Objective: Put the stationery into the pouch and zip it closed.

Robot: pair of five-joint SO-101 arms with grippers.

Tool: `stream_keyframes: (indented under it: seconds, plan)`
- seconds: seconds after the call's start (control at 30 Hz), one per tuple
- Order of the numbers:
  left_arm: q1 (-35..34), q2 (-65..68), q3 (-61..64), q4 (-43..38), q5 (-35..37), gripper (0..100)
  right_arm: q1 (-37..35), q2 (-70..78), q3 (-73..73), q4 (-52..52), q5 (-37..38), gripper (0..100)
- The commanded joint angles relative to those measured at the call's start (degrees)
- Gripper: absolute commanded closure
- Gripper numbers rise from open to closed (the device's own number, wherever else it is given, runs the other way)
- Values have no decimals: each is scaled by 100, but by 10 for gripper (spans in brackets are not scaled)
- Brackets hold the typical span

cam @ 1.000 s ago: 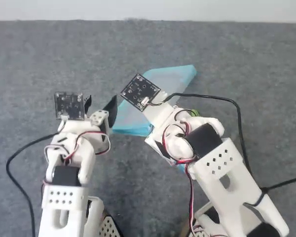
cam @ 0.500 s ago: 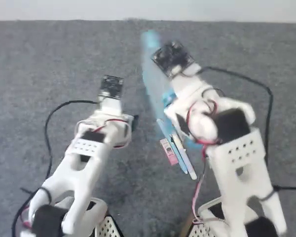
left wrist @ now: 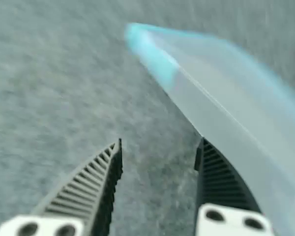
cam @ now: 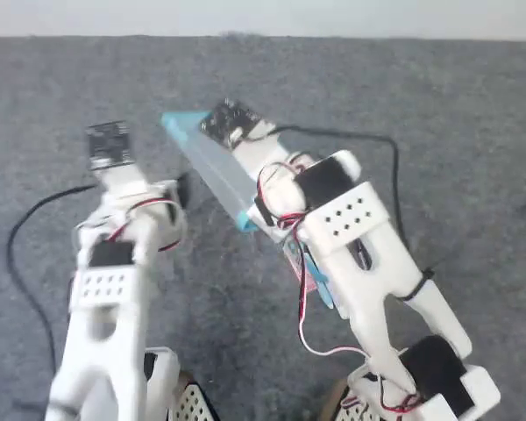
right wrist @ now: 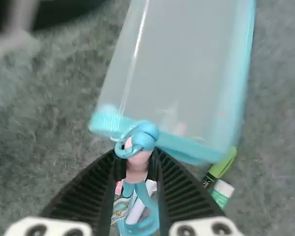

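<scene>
The pouch [cam: 212, 167] is translucent with cyan edges and hangs slanted over the middle of the table; it also shows as pouch [right wrist: 187, 73] and pouch [left wrist: 226, 103]. My right gripper [right wrist: 135, 156] is shut on the cyan zipper loop at the pouch's near end. Under the right arm [cam: 333, 206] lie loose stationery pieces: a pink item [cam: 296, 261] and a cyan pen [cam: 320, 285]. A green marker [right wrist: 219, 169] lies beside the pouch's corner. My left gripper [left wrist: 160, 147] is open and holds nothing, just beside the pouch's long edge; it appears as left gripper [cam: 181, 188].
Grey carpet-like table surface [cam: 438, 114] all around, with open room at the far side and right. Black cables [cam: 359, 138] trail from both arms. A white and green stick [right wrist: 221, 191] lies by the marker.
The right arm has swung the pouch leftward and holds it up slanting. The left arm drew back to the left side of the pouch.
</scene>
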Motion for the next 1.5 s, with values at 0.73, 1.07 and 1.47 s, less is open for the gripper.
stream_keyframes:
  seconds: [0.73,1.07,1.47]
  plan:
    - [1987,-2338,541,1547,-1908,764,312,-3037,2391,-813,-492,991]
    - [2127,-3692,145,2813,-1916,712,4,-3090,2804,-1323,-484,991]
    - [2743,-3244,479,2426,-2031,710,-514,-3099,2532,-1156,-475,991]
